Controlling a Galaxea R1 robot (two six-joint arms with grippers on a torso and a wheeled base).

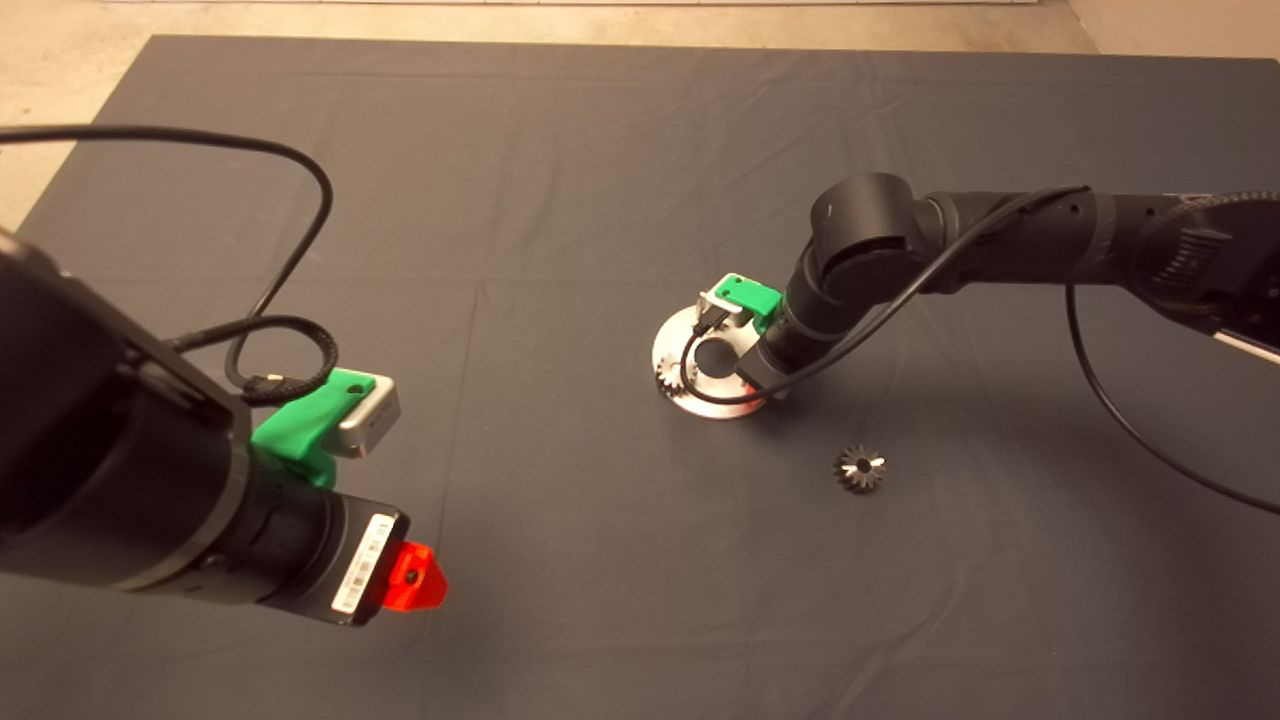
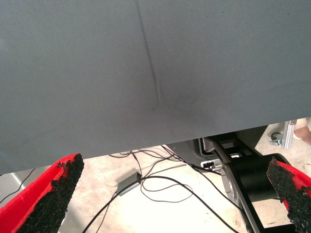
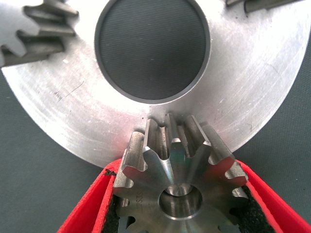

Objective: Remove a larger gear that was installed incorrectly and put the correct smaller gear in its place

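Tabletop (image 1: 560, 180) covered by a dark grey mat (image 1: 600, 560), shallow creases running across the cloth and one fold line near the middle. Beyond the mat's far edge and its left corner, pale beige floor (image 1: 60, 60), matte and scuffed-looking. In the left wrist view the mat edge cuts across, and past it there is light floor (image 2: 160, 204) with thin black cables (image 2: 146, 182) strewn loose over it and a small grey box (image 2: 128, 180) on one cable. Dark equipment base (image 2: 218, 145) sits just under the mat edge, with a silver metal bracket (image 2: 286, 136) off to one side. Light is even and soft, with weak shadows on the mat.
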